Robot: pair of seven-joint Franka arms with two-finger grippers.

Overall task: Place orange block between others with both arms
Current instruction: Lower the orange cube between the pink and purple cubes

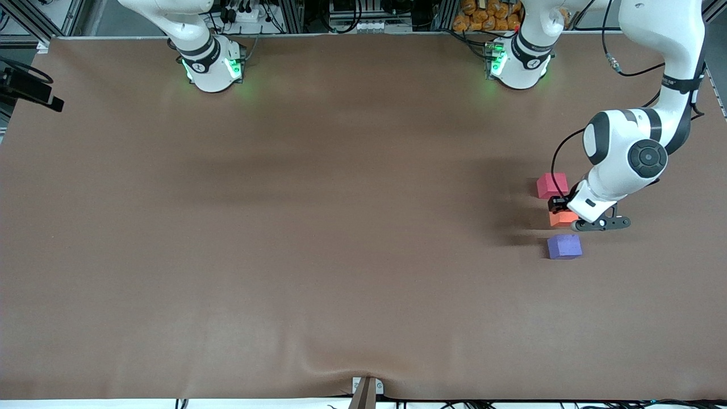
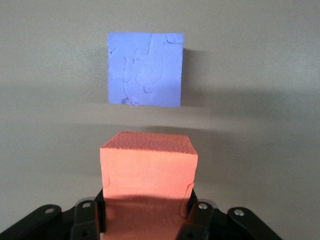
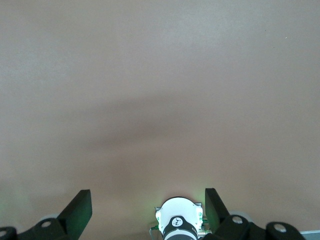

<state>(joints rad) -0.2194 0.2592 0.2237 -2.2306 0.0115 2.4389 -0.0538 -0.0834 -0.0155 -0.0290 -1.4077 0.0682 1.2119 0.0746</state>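
Note:
The orange block [image 1: 561, 218] [image 2: 148, 165] is low at the brown table, in line between the pinkish-red cube [image 1: 551, 185] and the purple-blue cube [image 1: 564, 246] [image 2: 145, 69], toward the left arm's end. My left gripper [image 1: 563, 211] [image 2: 145, 220] is shut on the orange block, one finger [image 2: 200, 219] on each side. I cannot tell whether the block touches the cloth. My right gripper [image 3: 146, 205] is open and holds nothing, high over bare table near its own base [image 3: 179, 222]; it is at the left edge of the front view.
A black finger of my right gripper juts over the table edge at the right arm's end. A metal bracket [image 1: 366, 391] sits at the edge nearest the front camera, where the brown cloth [image 1: 318, 227] wrinkles.

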